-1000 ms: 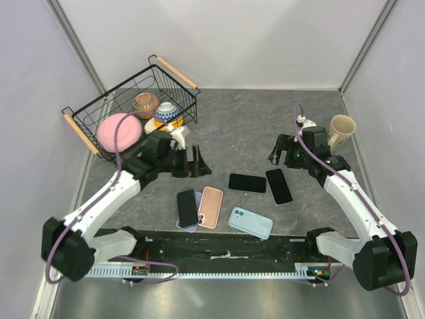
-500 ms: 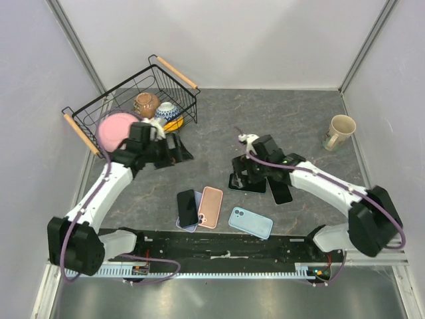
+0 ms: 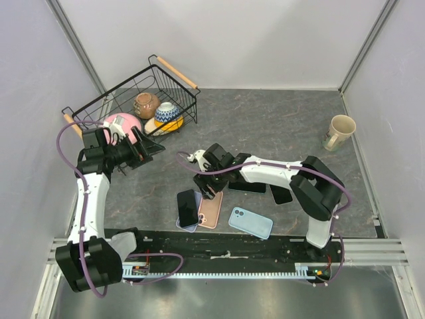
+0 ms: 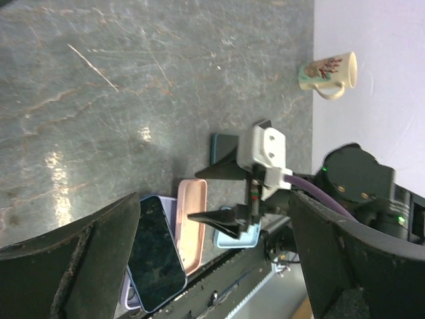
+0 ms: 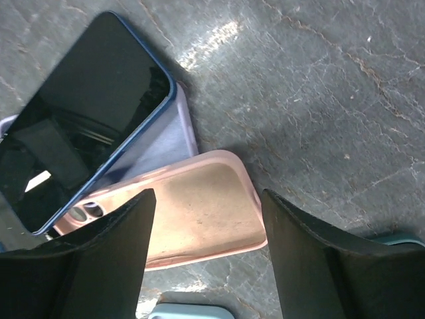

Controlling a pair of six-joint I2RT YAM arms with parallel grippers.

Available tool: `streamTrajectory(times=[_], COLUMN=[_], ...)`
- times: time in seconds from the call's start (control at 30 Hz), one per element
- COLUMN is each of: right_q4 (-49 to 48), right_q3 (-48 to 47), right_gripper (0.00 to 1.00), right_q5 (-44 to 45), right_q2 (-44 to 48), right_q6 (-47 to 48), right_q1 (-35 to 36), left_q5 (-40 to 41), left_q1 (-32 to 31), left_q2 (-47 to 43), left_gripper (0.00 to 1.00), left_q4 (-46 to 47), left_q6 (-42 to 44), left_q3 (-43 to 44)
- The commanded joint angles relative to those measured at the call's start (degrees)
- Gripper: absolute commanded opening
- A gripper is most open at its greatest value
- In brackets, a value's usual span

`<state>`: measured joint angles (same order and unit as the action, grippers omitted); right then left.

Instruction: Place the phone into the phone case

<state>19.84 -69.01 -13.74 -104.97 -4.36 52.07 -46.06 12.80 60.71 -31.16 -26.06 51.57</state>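
- The right gripper (image 5: 204, 199) is poised with its jaws apart and empty over the hollow pink phone case with rounded corners (image 5: 199, 219), which lies flat on the grey stone-patterned table (image 5: 319, 100). If the jaws were closed here, the thin wall could be pinched and buckled, or the case dragged.
- The dark-screened phone with a blue rim (image 5: 86, 153) lies askew on top of the lavender phone case (image 5: 166, 136), not seated in it, close against the pink case. It could be knocked further off by a careless descent.
- A bare black phone (image 3: 282, 193) and a pale blue phone case (image 3: 250, 222) lie nearby, so a phone could be paired with a case that does not fit.
- The left gripper (image 4: 214, 199), jaws apart and empty, is held well away beside the black wire basket (image 3: 188, 100). With nothing bracing it, a case could slide when a phone is pressed in.
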Motion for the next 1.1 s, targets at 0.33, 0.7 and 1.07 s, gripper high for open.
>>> streamTrajectory(times=[0.33, 0.7, 1.07], right_q4=[-0.5, -1.2, -1.82], right_q3=[-2.62, -1.39, -1.83], right_gripper=[0.47, 0.0, 0.0], right_q5=[4.6, 5.83, 5.12], right_q2=[-4.54, 1.78, 10.57], right_q6=[1.81, 2.08, -5.47], right_q1=[0.22, -1.44, -16.37], left_q5=[-7.9, -7.2, -7.37], left_q1=[0.39, 0.3, 0.39], left_q2=[1.78, 2.05, 2.13], left_gripper=[0.99, 0.99, 0.99], left_q4=[1.63, 0.84, 1.98], left_q6=[2.6, 3.83, 3.3], left_q3=[-0.95, 1.07, 1.17])
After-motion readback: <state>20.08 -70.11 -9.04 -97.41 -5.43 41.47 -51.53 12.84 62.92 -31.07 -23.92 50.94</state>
